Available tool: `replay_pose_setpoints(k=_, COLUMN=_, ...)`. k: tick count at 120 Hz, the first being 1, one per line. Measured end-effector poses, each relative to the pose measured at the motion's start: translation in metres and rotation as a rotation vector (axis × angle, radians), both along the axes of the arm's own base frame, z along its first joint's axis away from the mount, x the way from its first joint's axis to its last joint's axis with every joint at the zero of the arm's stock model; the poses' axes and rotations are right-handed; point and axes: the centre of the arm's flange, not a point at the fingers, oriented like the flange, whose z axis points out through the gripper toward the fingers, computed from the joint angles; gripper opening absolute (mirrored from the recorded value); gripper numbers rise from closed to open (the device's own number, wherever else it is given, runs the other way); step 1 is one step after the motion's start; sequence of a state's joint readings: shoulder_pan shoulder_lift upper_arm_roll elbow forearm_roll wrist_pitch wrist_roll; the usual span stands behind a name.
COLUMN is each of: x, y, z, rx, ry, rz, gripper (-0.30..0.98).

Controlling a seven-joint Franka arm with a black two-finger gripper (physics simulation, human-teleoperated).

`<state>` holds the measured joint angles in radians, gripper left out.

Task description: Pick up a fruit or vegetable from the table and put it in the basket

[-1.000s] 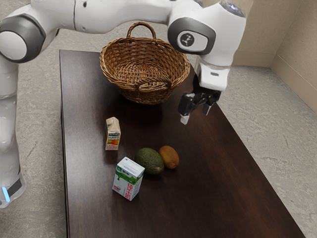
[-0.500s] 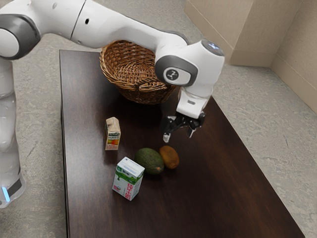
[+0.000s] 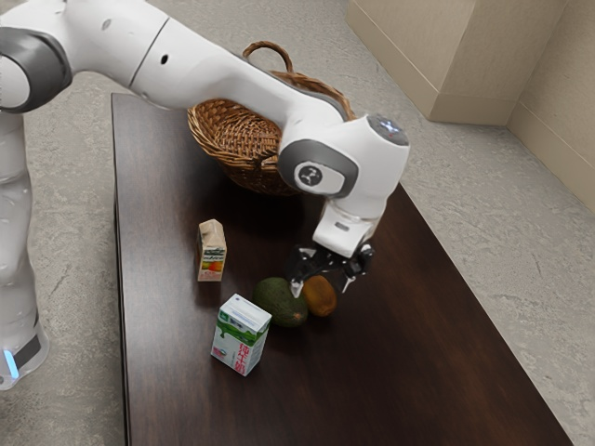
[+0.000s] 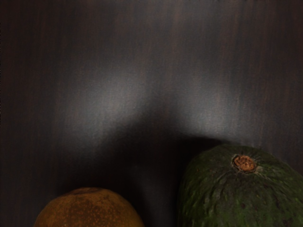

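Kiwi (image 3: 321, 298) on the dark wooden table (image 3: 400, 372), close beside the avocado (image 3: 280, 303). Gripper (image 3: 322, 285) right above the kiwi, fingers spread wide, one tip in front of the avocado's edge in the exterior view. Wrist view: kiwi and avocado ends, the latter with its stem scar. White-and-green milk carton (image 3: 241, 336) stands near the avocado; smaller juice carton (image 3: 212, 253) upright, farther off. Wicker basket (image 3: 223, 153) beyond, upright, handle raised.
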<state>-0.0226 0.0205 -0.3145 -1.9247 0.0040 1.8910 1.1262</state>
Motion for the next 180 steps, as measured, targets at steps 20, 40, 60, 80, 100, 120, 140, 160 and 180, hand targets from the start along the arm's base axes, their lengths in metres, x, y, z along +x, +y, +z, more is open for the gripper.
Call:
replay_pose_setpoints(k=20, x=0.007, y=0.006, z=-0.003, rx=-0.008, ry=-0.008, rz=0.000, gripper=0.69)
replay_pose_setpoints(k=40, x=0.021, y=0.033, z=-0.008, rx=-0.014, ry=-0.006, rz=0.042, gripper=0.69)
replay_pose_setpoints(k=60, x=0.027, y=0.041, z=-0.016, rx=-0.015, ry=0.007, rz=0.051, gripper=0.69)
replay_pose_setpoints(k=80, x=0.026, y=0.033, z=-0.024, rx=-0.015, ry=0.019, rz=0.030, gripper=0.69)
replay_pose_setpoints(k=100, x=0.028, y=0.034, z=-0.030, rx=-0.016, ry=0.027, rz=0.029, gripper=0.69)
replay_pose_setpoints(k=120, x=0.029, y=0.034, z=-0.032, rx=-0.017, ry=0.029, rz=0.027, gripper=0.69)
replay_pose_setpoints(k=140, x=0.032, y=0.038, z=-0.038, rx=-0.018, ry=0.038, rz=0.033, gripper=0.69)
replay_pose_setpoints(k=160, x=0.032, y=0.039, z=-0.040, rx=-0.019, ry=0.040, rz=0.035, gripper=0.47)
replay_pose_setpoints(k=180, x=0.035, y=0.047, z=-0.037, rx=-0.019, ry=0.026, rz=0.060, gripper=0.28)
